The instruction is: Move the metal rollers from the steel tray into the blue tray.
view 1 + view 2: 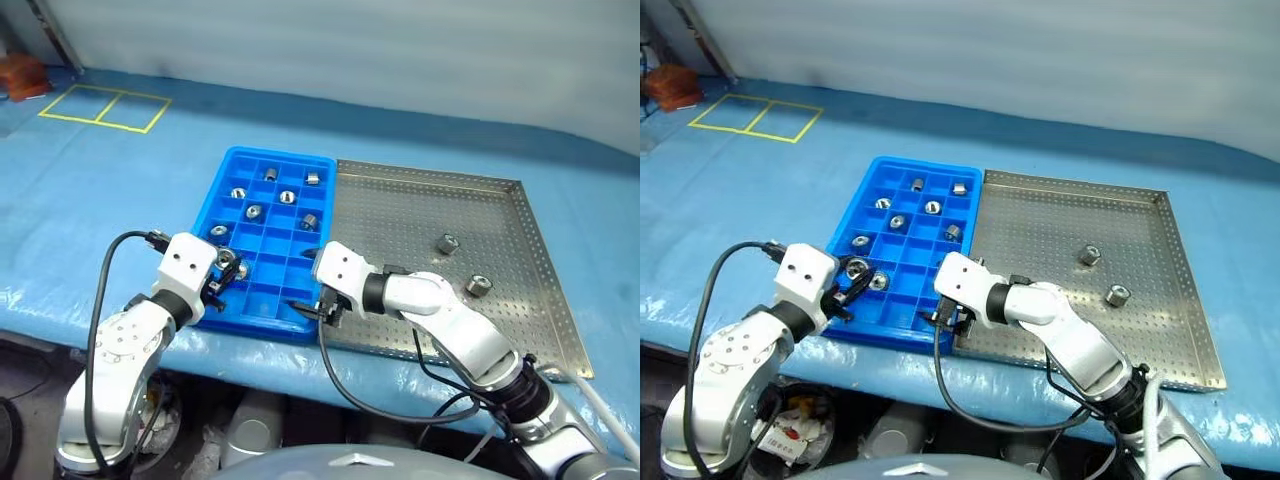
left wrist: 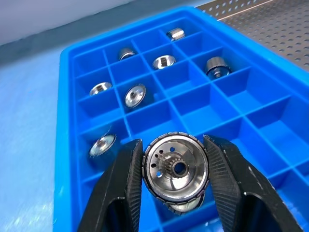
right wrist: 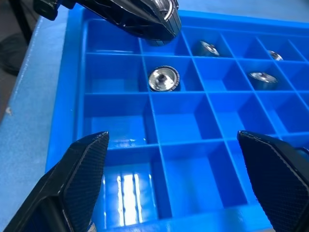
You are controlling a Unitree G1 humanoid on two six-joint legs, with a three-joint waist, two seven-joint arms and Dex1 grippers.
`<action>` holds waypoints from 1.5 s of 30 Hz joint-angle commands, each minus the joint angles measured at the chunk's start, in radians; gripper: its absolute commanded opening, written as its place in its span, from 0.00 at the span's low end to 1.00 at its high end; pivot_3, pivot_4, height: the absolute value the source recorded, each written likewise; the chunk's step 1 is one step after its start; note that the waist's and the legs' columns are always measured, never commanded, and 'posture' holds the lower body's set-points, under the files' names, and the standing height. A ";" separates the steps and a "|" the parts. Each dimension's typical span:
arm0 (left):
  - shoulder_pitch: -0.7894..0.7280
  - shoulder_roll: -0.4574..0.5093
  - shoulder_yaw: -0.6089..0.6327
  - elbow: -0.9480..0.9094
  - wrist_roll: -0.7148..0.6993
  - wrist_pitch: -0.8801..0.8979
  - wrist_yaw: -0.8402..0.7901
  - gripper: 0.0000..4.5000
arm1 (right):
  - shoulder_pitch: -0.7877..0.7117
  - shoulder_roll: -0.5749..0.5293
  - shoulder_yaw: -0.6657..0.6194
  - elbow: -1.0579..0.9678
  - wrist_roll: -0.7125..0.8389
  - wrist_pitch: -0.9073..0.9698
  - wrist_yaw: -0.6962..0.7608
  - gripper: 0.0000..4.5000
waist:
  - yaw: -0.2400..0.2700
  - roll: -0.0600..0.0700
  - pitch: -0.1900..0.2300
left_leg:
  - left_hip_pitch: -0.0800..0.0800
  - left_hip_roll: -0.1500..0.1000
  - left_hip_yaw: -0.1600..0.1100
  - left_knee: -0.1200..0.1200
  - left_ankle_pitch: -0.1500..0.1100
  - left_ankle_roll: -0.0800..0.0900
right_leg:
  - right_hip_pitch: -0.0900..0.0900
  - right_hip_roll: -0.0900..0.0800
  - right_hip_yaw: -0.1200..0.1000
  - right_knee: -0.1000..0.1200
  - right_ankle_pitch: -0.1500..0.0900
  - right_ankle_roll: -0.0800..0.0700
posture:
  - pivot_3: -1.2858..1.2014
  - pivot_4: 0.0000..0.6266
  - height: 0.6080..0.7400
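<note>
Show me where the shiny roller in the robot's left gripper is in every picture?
Left eye view: roller over the blue tray's near-left corner.
Right eye view: same spot.
Left wrist view: clamped between black fingers.
Right wrist view: hidden behind the left gripper.
Shared landmark: the blue tray.

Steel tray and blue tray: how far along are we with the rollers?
Done: eight metal rollers sit in compartments of the blue tray, for example one at the far end. In hand: the left gripper is shut on another roller above the blue tray's near compartments; the right gripper hangs open over them, holding nothing. Left: two rollers on the steel tray.
</note>
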State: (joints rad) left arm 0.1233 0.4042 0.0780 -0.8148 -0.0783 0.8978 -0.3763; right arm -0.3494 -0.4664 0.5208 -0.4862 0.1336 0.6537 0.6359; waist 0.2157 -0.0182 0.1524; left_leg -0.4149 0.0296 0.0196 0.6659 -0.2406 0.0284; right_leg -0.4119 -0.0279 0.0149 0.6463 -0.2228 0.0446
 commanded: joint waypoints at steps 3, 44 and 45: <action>0.049 -0.011 0.022 -0.059 0.009 0.020 0.060 0.37 | -0.014 0.016 -0.001 -0.005 -0.011 -0.041 0.029 1.00 | 0.049 0.000 0.000 | -0.001 0.000 0.000 -0.001 0.000 0.000 | -0.001 0.000 0.000 -0.001 0.000 0.000 | 0.72 0.24 1.00; -0.698 -0.059 -0.211 0.517 -0.276 -0.041 -0.194 0.99 | 0.570 0.028 -0.477 -0.549 -0.020 0.240 -0.309 1.00 | -0.099 -0.001 -0.002 | -0.005 -0.003 -0.001 0.002 -0.003 -0.005 | 0.000 0.003 -0.007 -0.002 -0.003 -0.005 | 0.51 0.24 1.00; -0.732 -0.075 -0.230 0.559 -0.269 -0.053 -0.200 0.99 | 0.589 0.038 -0.488 -0.557 -0.022 0.241 -0.326 1.00 | -0.123 0.000 -0.002 | -0.004 -0.003 -0.002 0.002 -0.003 -0.005 | 0.001 0.003 -0.006 -0.002 -0.003 -0.005 | 0.50 0.24 1.00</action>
State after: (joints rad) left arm -0.5594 0.3501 -0.1180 -0.2957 -0.3568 0.8854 -0.5629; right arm 0.2264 -0.4439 0.0639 -0.9844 0.1211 0.8968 0.3449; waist 0.0930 -0.0187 0.1506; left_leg -0.4186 0.0266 0.0183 0.6673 -0.2434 0.0237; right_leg -0.4111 -0.0247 0.0091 0.6449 -0.2259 0.0393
